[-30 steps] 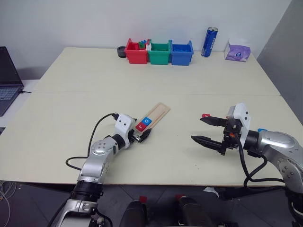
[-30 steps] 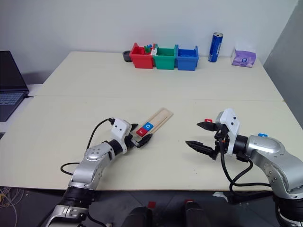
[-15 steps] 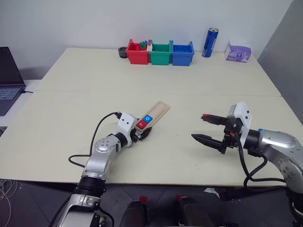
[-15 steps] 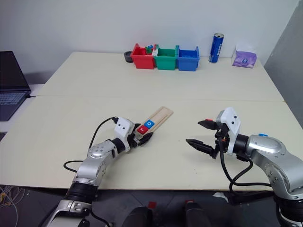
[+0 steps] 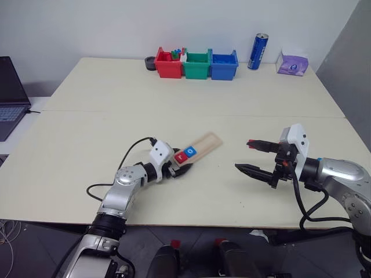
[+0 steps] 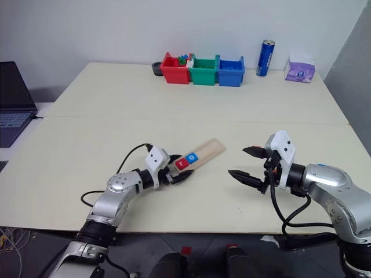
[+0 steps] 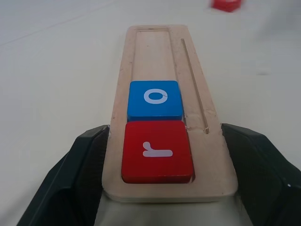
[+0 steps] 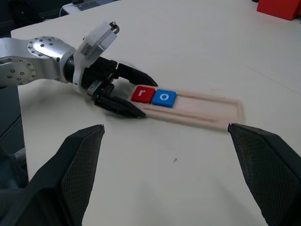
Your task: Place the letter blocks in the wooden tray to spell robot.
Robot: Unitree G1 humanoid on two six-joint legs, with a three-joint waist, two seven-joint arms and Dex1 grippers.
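Observation:
The wooden tray (image 5: 208, 141) lies near the middle of the table, its far end pointing right and away. A red "r" letter block (image 7: 157, 150) sits at its near end, with a blue "o" block (image 7: 154, 99) right behind it. My left gripper (image 5: 181, 163) is shut on the tray's near end, one black finger (image 7: 82, 160) against each long side. Another red block (image 7: 226, 4) lies on the table beyond the tray, by my right gripper's upper finger. The right gripper (image 5: 242, 155) hovers to the right of the tray, open and holding nothing.
Red (image 5: 167, 63), green (image 5: 196, 65) and blue (image 5: 223, 65) bins stand in a row at the table's far edge. To their right are a blue can (image 5: 256, 51) and a purple tissue pack (image 5: 291, 63). A laptop (image 5: 8, 98) sits far left.
The tray has turned in my left gripper: its far end swung to the right, and the gripper shifted right with it. The right gripper kept still.

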